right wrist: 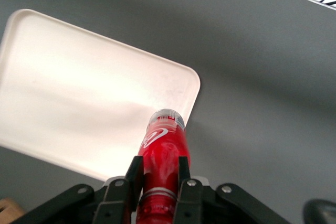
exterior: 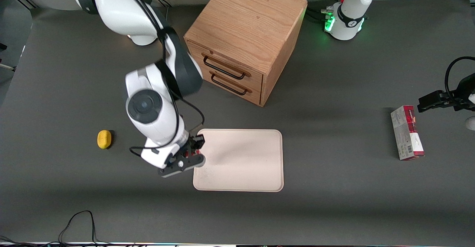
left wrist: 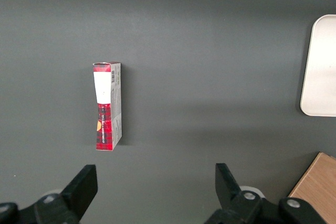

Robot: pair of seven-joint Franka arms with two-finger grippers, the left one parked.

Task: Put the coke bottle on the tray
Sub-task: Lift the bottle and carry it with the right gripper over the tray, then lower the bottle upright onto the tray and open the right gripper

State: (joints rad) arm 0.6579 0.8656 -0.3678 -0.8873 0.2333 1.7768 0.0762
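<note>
Right wrist view: gripper (right wrist: 157,174) pinching the coke bottle (right wrist: 164,153) near its cap end, bottle held above the tray (right wrist: 63,93) edge, clear base over the tray, off the worktop (right wrist: 273,77).

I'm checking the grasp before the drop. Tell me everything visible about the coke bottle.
The coke bottle is slim, glossy red plastic with a white script logo and a clear base. The gripper is shut on its neck end, holding it off the table with the base pointing out over a corner of the cream tray. Nothing else touches it.
</note>
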